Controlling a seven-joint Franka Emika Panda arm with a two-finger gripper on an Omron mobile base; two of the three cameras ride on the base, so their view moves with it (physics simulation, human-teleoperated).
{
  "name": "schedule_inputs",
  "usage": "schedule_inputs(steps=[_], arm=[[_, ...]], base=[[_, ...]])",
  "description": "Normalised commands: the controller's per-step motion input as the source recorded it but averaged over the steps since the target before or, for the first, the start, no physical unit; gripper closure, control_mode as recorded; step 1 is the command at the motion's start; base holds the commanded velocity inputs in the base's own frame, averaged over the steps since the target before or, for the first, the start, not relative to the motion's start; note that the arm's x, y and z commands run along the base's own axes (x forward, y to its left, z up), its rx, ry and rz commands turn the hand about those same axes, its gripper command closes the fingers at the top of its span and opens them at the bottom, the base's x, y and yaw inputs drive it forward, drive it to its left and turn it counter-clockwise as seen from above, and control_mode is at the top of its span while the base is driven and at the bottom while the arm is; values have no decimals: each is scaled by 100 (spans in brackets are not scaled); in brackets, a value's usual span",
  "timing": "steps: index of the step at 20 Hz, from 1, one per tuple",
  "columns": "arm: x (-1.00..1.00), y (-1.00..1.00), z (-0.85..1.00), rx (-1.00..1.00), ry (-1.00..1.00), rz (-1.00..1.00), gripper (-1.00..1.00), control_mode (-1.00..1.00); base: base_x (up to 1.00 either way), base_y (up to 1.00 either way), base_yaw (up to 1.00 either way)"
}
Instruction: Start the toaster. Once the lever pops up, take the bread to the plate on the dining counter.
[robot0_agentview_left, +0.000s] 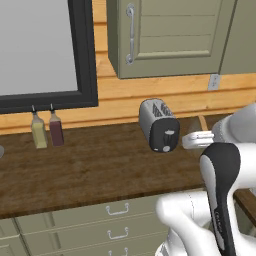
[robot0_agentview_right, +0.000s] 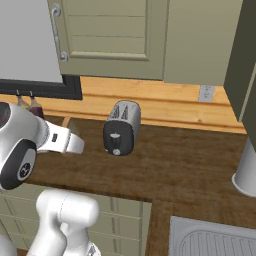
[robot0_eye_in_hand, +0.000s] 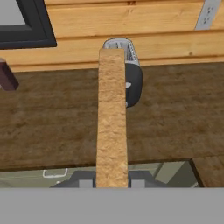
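Dark wood worktop carries one toaster near its back edge, below a green wall cabinet, and two bottles at the back left under a black-framed panel. Hand view adds one bread slice seen edge-on, clamped in the gripper, in front of the toaster. Right base view alone shows a sink at the front right corner.
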Motion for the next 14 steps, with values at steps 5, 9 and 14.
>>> schedule_inputs(steps=[5, 9, 14], arm=[[-1, 0, 0, 0, 0, 0, 100, -100], [0, 0, 0, 0, 0, 0, 100, 100], [0, 0, 0, 0, 0, 0, 100, 100]], base=[[0, 0, 0], [-49, 44, 9], [-75, 83, 41]])
